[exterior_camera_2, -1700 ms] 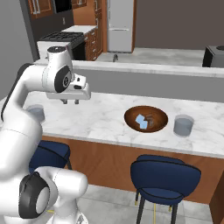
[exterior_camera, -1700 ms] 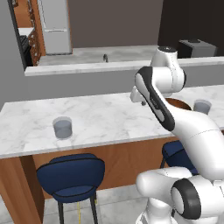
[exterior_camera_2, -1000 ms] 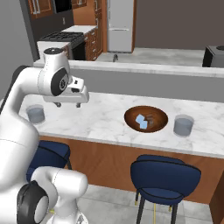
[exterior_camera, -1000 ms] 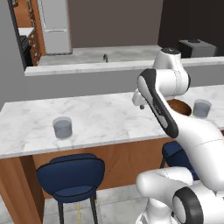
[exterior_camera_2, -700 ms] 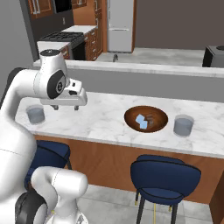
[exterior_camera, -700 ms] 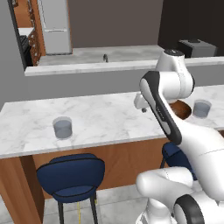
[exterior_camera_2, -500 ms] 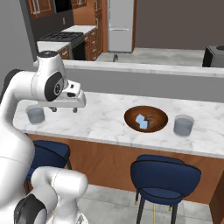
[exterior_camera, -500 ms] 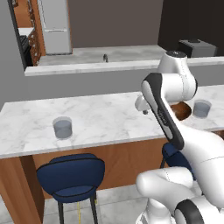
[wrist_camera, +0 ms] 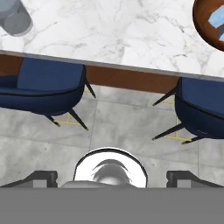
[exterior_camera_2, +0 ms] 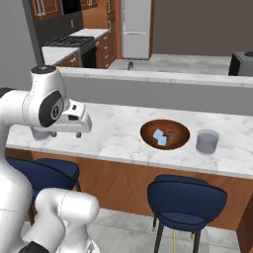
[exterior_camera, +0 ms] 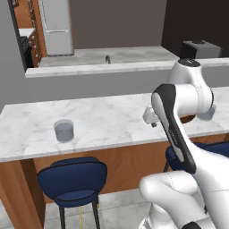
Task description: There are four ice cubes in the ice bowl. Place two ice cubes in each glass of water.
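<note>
The dark brown ice bowl [exterior_camera_2: 173, 129] sits on the marble counter, with pale-blue ice cubes [exterior_camera_2: 159, 137] lying in its left half. One glass of water [exterior_camera_2: 207, 142] stands just right of the bowl. The other glass [exterior_camera: 64, 130] stands far to the left and is half hidden behind my arm in the right base view. My gripper [exterior_camera_2: 65, 134] hangs open and empty over the counter's front edge, between the left glass and the bowl. In the hand view its fingertips [wrist_camera: 43, 177] are wide apart, with the glass [wrist_camera: 15, 17] at top left and the bowl [wrist_camera: 209, 19] at top right.
Two blue stools [wrist_camera: 43, 87] [wrist_camera: 201, 109] stand under the counter's front edge above a grey tiled floor. A raised grey ledge [exterior_camera: 103, 69] runs behind the counter. A fridge [exterior_camera_2: 136, 27] and a dark appliance [exterior_camera: 199, 47] stand further back.
My hand has swung lower and towards the counter's front edge, away from the bowl's side in the right base view. The bowl, cubes and glasses have stayed put.
</note>
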### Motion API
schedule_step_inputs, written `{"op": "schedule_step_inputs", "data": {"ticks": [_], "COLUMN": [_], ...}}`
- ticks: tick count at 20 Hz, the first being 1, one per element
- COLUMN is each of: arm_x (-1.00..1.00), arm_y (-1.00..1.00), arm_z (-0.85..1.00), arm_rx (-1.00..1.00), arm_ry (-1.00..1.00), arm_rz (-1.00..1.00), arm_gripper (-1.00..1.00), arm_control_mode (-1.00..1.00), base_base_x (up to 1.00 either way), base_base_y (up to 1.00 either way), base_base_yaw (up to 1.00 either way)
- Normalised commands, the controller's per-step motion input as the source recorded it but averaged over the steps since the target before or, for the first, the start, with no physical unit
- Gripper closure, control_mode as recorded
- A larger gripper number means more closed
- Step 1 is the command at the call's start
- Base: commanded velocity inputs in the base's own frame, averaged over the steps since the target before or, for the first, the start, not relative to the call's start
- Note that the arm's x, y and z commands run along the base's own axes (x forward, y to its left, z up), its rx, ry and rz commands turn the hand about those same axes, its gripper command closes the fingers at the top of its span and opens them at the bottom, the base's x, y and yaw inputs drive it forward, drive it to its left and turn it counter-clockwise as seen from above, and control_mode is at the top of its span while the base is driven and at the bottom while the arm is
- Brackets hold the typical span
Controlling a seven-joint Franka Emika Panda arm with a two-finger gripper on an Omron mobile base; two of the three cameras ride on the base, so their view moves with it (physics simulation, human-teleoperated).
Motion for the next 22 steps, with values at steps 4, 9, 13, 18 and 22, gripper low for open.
{"op": "schedule_step_inputs", "data": {"ticks": [4,9,13,18,22], "arm_x": [-0.39,-0.26,-0.07,0.0,0.0], "arm_y": [0.0,0.0,0.0,0.0,0.0], "arm_z": [-0.09,-0.08,-0.03,0.0,0.0], "arm_rx": [0.0,0.0,0.0,0.0,0.0], "arm_ry": [0.0,0.0,0.0,0.0,0.0], "arm_rz": [0.0,0.0,0.0,0.0,0.0], "arm_gripper": [-1.0,-1.0,-1.0,-1.0,-1.0], "arm_control_mode": [-1.0,-1.0,1.0,1.0,1.0], "base_base_x": [0.0,0.0,-0.02,0.12,0.44], "base_base_y": [0.0,0.0,0.0,0.0,0.0], "base_base_yaw": [0.0,0.0,0.0,0.0,-0.01]}}
